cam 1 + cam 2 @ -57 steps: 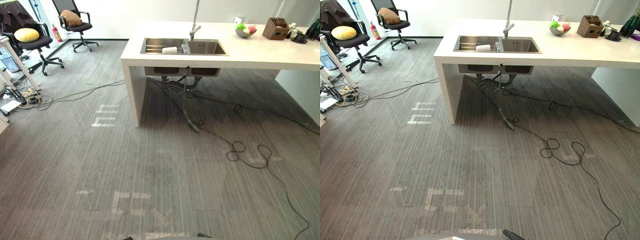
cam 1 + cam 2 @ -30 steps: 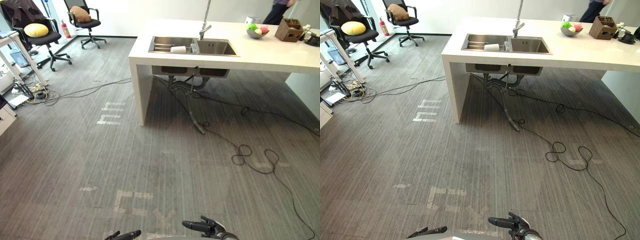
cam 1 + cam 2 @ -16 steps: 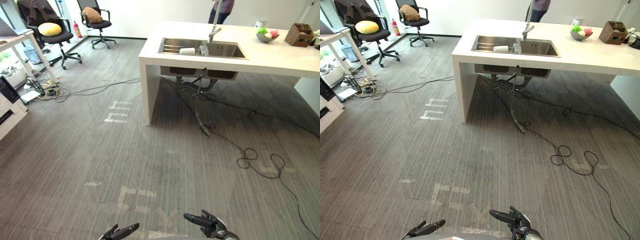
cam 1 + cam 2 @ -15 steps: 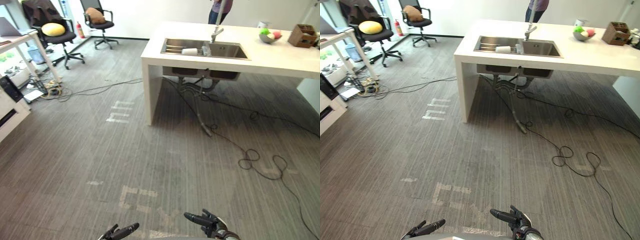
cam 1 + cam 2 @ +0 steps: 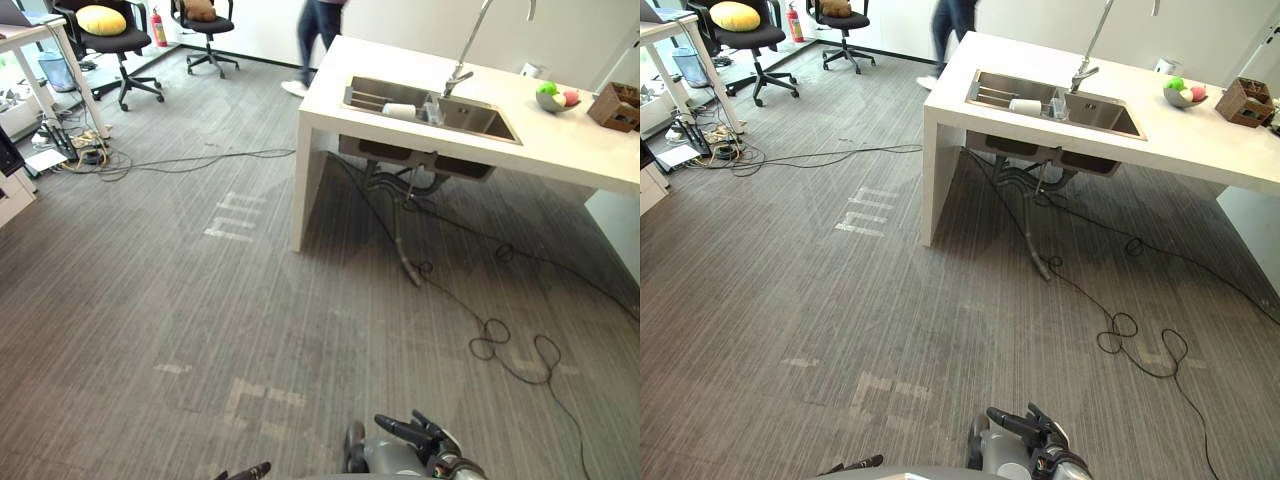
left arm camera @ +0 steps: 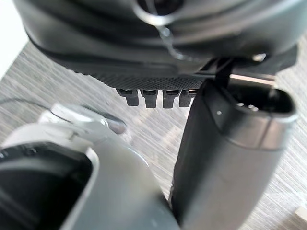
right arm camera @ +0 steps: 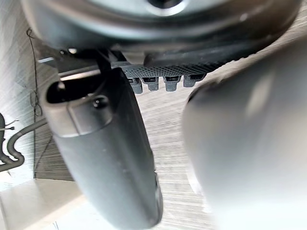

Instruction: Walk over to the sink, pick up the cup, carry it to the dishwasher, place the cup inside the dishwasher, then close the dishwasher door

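The white cup (image 5: 398, 111) lies on its side in the sink (image 5: 482, 120), upper right of the frame, set in the white worktop (image 5: 565, 152). It is probably light, stiff and smooth, so a wrap around its barrel should suit. The right hand (image 5: 425, 438) and left hand (image 6: 144, 52) hang empty, fingers relaxed.

Grey carpet (image 5: 150, 300) — white counter (image 5: 580, 150), office chairs (image 5: 125, 42) beyond.

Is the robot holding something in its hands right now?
Nothing. The left hand and right hand are open and empty. The cup lies in the sink.
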{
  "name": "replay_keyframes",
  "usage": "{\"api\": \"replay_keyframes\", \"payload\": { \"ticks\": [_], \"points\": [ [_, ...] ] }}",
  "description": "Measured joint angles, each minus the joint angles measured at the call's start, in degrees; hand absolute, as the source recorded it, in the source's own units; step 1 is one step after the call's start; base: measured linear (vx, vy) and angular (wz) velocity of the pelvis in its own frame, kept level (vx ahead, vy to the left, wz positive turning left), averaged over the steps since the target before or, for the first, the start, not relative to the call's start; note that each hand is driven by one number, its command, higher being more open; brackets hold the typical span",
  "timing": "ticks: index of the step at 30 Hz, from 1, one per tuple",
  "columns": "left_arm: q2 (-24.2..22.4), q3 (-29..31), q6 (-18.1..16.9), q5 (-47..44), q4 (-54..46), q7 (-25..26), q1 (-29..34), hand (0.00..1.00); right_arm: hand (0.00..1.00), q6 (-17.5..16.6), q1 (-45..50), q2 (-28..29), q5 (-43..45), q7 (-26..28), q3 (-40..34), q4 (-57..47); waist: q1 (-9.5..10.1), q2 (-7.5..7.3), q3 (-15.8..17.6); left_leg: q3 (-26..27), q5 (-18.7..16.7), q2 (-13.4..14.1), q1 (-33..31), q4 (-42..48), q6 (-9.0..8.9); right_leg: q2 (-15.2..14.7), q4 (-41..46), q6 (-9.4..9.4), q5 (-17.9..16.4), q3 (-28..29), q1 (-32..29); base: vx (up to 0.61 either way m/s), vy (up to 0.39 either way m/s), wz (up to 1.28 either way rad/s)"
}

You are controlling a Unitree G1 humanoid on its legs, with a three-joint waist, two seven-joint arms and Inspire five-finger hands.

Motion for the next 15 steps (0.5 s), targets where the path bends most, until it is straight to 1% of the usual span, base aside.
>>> {"api": "replay_keyframes", "payload": {
  "ticks": [1, 2, 3, 4, 5, 6, 7, 8, 9, 10, 11, 12, 13, 14, 15],
  "points": [
    [-0.58, 1.24, -0.13, 0.94, -0.64, -0.08, -0.06, 1.0, 1.0, 0.04, 0.8, 0.38, 0.53, 0.19, -0.45, -1.47, -0.49, 0.06, -0.03, -1.57, -2.78, 0.25, 1.83, 1.41, -2.94, -0.27, 1.72, -0.84, 0.16, 0.05, -0.14, 0.52, -0.123, 0.87],
    [-1.39, 2.29, -0.53, 1.32, -2.22, -0.2, 0.07, 1.0, 1.0, 0.22, 1.4, 0.61, 1.69, 0.22, -0.44, -2.8, -1.26, 0.2, -0.13, -2.21, -5.05, 1.17, 2.83, 2.87, -5.86, -0.42, 3.53, -2.15, 0.68, -0.56, 0.03, 0.54, -0.155, 1.01],
    [-1.75, 2.51, -0.94, 1.92, -3.07, -0.37, 0.02, 1.0, 1.0, 0.3, 1.77, 0.93, 1.98, 0.24, -0.43, -3.45, -1.26, 0.23, -0.22, -2.24, -5.66, 1.45, 2.98, 3.91, -6.54, -0.32, 4.03, -2.56, 0.94, -0.93, 0.3, 0.58, -0.206, 1.02],
    [-2.02, 3.62, -1.69, 2.37, -4.85, -1.25, 0.25, 1.0, 1.0, 0.8, 1.89, 1.76, 1.96, 0.25, -0.28, -3.58, -0.95, -1.06, -0.79, -1.84, -6.21, 0.59, 2.01, 8.44, -6.78, -0.35, 3.27, -4.06, 2.08, -0.74, 1.27, 0.6, -0.263, 0.71],
    [-3.29, 3.98, -2.52, 3.55, -4.84, -0.83, -0.07, 1.0, 1.0, 1.74, 1.5, 0.71, 1.85, 0.14, -0.26, -2.85, -0.89, 0.34, -1.4, -1.63, -6.57, 1.4, -0.66, 17.34, -6.45, 0.54, 4.32, -5.87, 4.33, -0.47, 2.38, 0.61, -0.267, 0.53],
    [-4.03, 3.95, -2.75, 4.27, -4.93, -0.85, 0.05, 1.0, 1.0, 2.04, 1.59, -0.07, 1.84, 0.31, 0.14, -3.03, -0.99, 1.55, -2.25, -1.57, -5.98, 2.52, -3.47, 23.06, -6.95, 1.49, 3.59, -6.15, 3.34, -0.78, 3.14, 0.62, -0.281, 0.16],
    [-5.57, 3.63, -3.55, 5.21, -5.06, -0.72, 0.07, 1.0, 1.0, 2.12, 1.56, -1.12, 1.91, 0.32, 1.14, -3.37, -0.89, 3.69, -3.09, -1.42, -3.97, 4.61, -8.45, 33.32, -8.31, 3.55, 1.94, -6.66, 2.32, -0.95, 4.4, 0.63, -0.246, -0.31],
    [-6.66, 2.39, -6.95, 8.43, -5.71, 0.73, 0.22, 1.0, 1.0, 2.36, 1.01, -2.35, 2.04, 0.2, 2.74, -4.17, -0.63, 6.46, -3.47, -0.79, 0.77, 8.24, -14.38, 46.0, -10.49, 7.25, -1.08, -7.79, 1.8, 0.03, 6.93, 0.76, -0.277, -0.67],
    [-6.75, -1.57, -11.22, 13.7, -9.4, 3.96, 0.6, 1.0, 1.0, 2.52, 0.23, -2.64, 2.21, -0.49, 4.38, -5.09, -0.47, 7.59, -2.83, 1.48, 0.72, 11.95, -18.67, 56.97, -10.3, 10.01, -2.87, -9.85, 0.29, 1.42, 10.19, 0.63, -0.214, -0.72],
    [-6.17, -4.4, -13.04, 15.2, -12.11, 5.51, 0.58, 1.0, 1.0, 2.54, -0.03, -2.41, 2.79, -1.0, 4.98, -5.58, -0.36, 7.14, -2.23, 1.78, 0.39, 12.8, -20.57, 60.89, -9.87, 10.83, -3.8, -10.47, -0.36, 2.03, 12.34, 0.68, -0.245, -0.68],
    [-3.85, -11.57, -17.96, 19.12, -21.17, 8.57, 0.52, 1.0, 1.0, 2.61, -0.05, -1.32, 5.23, -2.39, 6.38, -6.41, 0.55, 4.64, -0.72, 1.25, -0.58, 12.46, -25.19, 65.64, -8.35, 11.3, -6.25, -11.21, -1.43, 4.06, 17.22, 0.54, -0.208, -0.5],
    [-2.94, -14.26, -19.86, 20.54, -25.46, 9.79, 0.38, 1.0, 1.0, 2.62, -0.28, -1.17, 6.07, -2.67, 6.98, -6.52, 0.9, 3.71, -0.33, 1.36, -1.17, 12.15, -27.36, 65.79, -7.6, 11.3, -7.35, -10.95, -1.25, 5.01, 18.92, 0.62, -0.227, -0.61],
    [-1.67, -17.32, -21.99, 22.11, -32.35, 10.68, -0.13, 1.0, 1.0, 2.69, -0.95, -1.14, 6.57, -2.85, 7.78, -6.63, 1.09, 2.87, -0.1, 1.62, -2.19, 11.83, -30.91, 64.41, -6.51, 11.29, -8.83, -10.66, -1.01, 6.23, 21.07, 0.4, -0.118, -0.69],
    [-1.59, -19.94, -24.76, 23.07, -40.22, 11.53, -2.0, 1.0, 1.0, 3.08, -1.74, -1.15, 6.62, -3.21, 8.94, -7.6, 1.38, 2.76, -0.04, 3.02, -3.68, 11.65, -35.29, 59.62, -6.03, 11.27, -10.66, -10.67, -1.02, 8.27, 23.03, 0.49, -0.076, -0.73],
    [-1.72, -20.96, -26.18, 23.48, -43.86, 11.78, -3.28, 1.0, 1.0, 3.35, -2.05, -1.24, 6.58, -3.5, 9.41, -8.37, 1.48, 2.79, 0.03, 4.5, -3.91, 11.65, -37.17, 56.16, -5.73, 11.06, -11.74, -10.67, -1.02, 9.28, 24.09, 0.49, 0.019, -0.87]
  ]
}}
